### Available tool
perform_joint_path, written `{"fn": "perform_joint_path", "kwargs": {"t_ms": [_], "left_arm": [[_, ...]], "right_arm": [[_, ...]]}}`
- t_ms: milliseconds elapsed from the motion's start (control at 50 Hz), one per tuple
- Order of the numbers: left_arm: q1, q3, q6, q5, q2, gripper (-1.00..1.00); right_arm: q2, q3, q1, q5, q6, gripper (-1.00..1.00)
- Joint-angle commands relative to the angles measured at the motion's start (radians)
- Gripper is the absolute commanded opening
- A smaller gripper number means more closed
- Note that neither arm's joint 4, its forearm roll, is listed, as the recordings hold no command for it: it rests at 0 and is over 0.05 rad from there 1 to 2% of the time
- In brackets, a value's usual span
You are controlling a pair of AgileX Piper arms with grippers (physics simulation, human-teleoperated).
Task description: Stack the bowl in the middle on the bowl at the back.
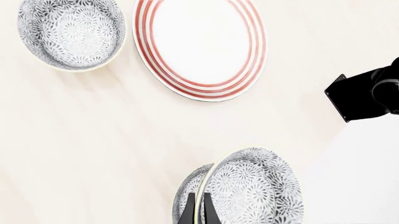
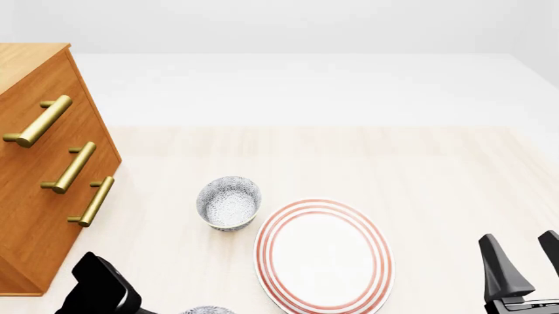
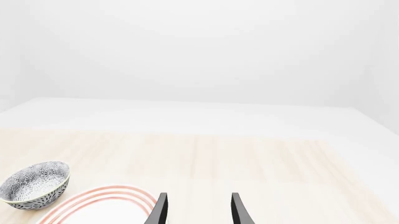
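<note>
The bowl in the middle (image 1: 255, 186), speckled grey with a white rim, hangs tilted in my left gripper (image 1: 199, 213), which is shut on its rim, one finger inside and one outside. In the front view only a sliver of this bowl (image 2: 208, 310) shows at the bottom edge, beside my left arm (image 2: 101, 288). The bowl at the back (image 2: 229, 201) stands upright on the table, left of the plate; it also shows in the wrist views (image 1: 72, 32) (image 3: 34, 184). My right gripper (image 2: 525, 261) (image 3: 199, 210) is open and holds nothing, at the front right.
A big white plate with red rings (image 2: 323, 255) lies between the two arms, close to the back bowl. A wooden drawer cabinet with brass handles (image 2: 52, 170) fills the left side. A black part of the right arm (image 1: 365, 93) shows in the left wrist view.
</note>
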Motion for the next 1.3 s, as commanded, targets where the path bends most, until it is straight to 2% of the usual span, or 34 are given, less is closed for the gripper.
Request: {"fn": "perform_joint_path", "kwargs": {"t_ms": [20,160,180,600,940,1040,1080,1120,1140,1180,1240,1280,1300], "left_arm": [[0.013,0.062,0.003,-0.021,-0.017,-1.00],[0.016,0.080,0.010,-0.041,-0.002,-1.00],[0.019,0.080,0.016,-0.039,-0.002,1.00],[0.016,0.078,0.017,-0.027,-0.004,1.00],[0.063,-0.061,0.076,0.125,-0.085,1.00],[0.110,-0.098,0.122,0.194,-0.137,1.00],[0.150,-0.133,0.166,0.246,-0.181,1.00],[0.166,-0.148,0.161,0.265,-0.202,1.00],[0.216,-0.189,0.210,0.314,-0.242,1.00],[0.240,-0.226,0.236,0.344,-0.265,1.00],[0.278,-0.261,0.249,0.384,-0.302,1.00],[0.307,-0.286,0.266,0.414,-0.330,1.00],[0.325,-0.301,0.264,0.434,-0.350,1.00]], "right_arm": [[0.000,0.000,0.001,0.000,-0.001,1.00],[0.000,0.000,0.000,0.000,0.001,1.00],[0.000,0.000,-0.001,0.000,0.002,1.00],[0.000,-0.002,-0.001,0.001,0.004,1.00],[0.000,-0.002,-0.003,0.002,0.004,1.00],[0.000,-0.002,-0.003,0.002,0.004,1.00],[0.000,-0.012,-0.008,0.002,0.001,1.00],[0.000,-0.023,0.005,0.009,-0.011,1.00],[0.000,-0.028,0.006,0.017,-0.011,1.00],[0.000,-0.048,0.010,0.029,-0.020,1.00],[0.000,-0.071,0.011,0.052,-0.019,1.00],[0.000,-0.105,-0.002,0.078,0.008,1.00],[0.000,-0.121,-0.003,0.092,-0.004,1.00]]}}
